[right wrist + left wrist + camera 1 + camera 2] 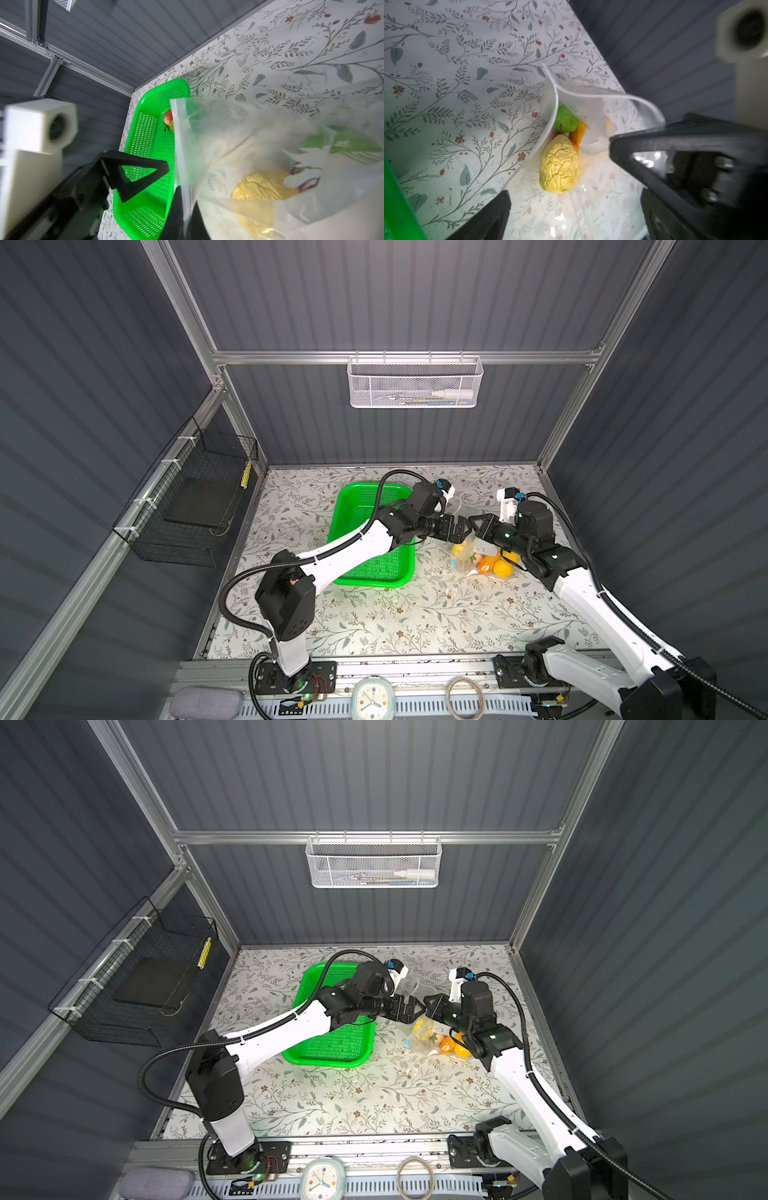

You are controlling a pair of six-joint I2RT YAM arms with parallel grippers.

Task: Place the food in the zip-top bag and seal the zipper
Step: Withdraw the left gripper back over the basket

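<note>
Your right gripper (478, 526) is pinched tight on the rim of the zip-top bag (469, 562). In the right wrist view the clear edge runs straight between its closed jaws, with the mouth lifted off the table (415, 614). Your left gripper (462, 530) sits almost tip to tip with it, at its 9 o'clock. It is spread wide and grips nothing; the left wrist view shows its fingers (492, 216) far apart over the bag.

The zipper (612, 94) gapes, its two clear strips curving away from each other. Look into the mouth and you see the food: a wrinkled yellow piece (560, 164), a green ball (565, 121) and a long orange piece (578, 135). In both top views, orange and yellow fruit (496, 566) bunch at the bag's 4 o'clock end.

The bag lies at 3 o'clock from the green basket (357, 506), close beside it. One red-and-yellow fruit lies in that basket, half hidden behind the bag's edge.
</note>
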